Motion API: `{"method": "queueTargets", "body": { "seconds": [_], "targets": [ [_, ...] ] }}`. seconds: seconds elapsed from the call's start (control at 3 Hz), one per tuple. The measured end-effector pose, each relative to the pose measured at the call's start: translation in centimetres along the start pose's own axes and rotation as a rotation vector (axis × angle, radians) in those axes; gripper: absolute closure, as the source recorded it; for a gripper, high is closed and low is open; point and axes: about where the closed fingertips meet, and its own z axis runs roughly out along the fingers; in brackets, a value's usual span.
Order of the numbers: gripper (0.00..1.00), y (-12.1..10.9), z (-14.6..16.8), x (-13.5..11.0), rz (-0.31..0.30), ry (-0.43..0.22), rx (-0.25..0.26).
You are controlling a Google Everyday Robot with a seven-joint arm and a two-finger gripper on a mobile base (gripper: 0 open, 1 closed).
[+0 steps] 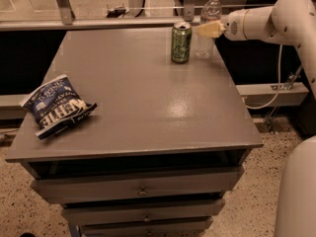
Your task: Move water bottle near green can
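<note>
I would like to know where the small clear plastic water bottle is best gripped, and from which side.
Grip the straight mid-body, below the tapering shoulder, level from the picture's right. The water bottle stands upright, and the green metal can stands close on its left, blocking that side. The gripper is at that height, reaching in from the right.

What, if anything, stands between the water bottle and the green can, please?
Nothing visible does. The water bottle stands just right of the green can at the table's far edge, only a narrow gap between them. The gripper is at the bottle's middle, reaching in from the right.
</note>
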Motion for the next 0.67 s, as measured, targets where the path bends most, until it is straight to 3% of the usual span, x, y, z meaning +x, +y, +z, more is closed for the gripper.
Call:
{"method": "queueTargets", "body": {
  "seconds": [0.33, 0.67],
  "targets": [
    [0.00, 0.32, -0.26, 0.20, -0.010, 0.005, -0.027],
    [0.00, 0.51, -0.61, 0.22, -0.021, 0.007, -0.045]
  ]
}}
